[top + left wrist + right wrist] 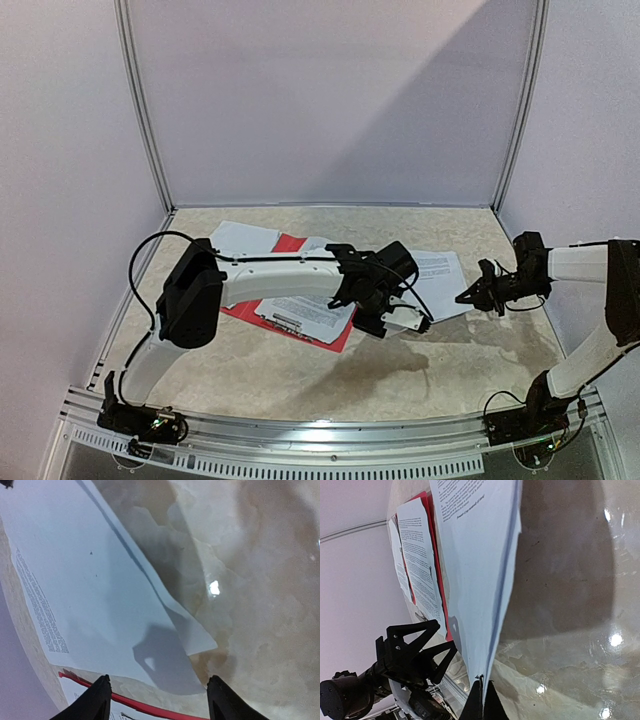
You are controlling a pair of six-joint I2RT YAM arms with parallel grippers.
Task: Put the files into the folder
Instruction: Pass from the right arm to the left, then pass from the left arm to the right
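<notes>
The top camera shows the flat red plastic folder [340, 342] lying left of centre under some pages. The loose white printed paper sheets [440, 270] lie to its right, long side running front to back, between the left gripper [415, 322] and the right gripper [468, 297]. In the left wrist camera that gripper's jaws stand apart and empty, the sheets' corner just ahead. In the right wrist camera the jaws are closed, seemingly pinching the sheets' near corner, with the folder beyond.
</notes>
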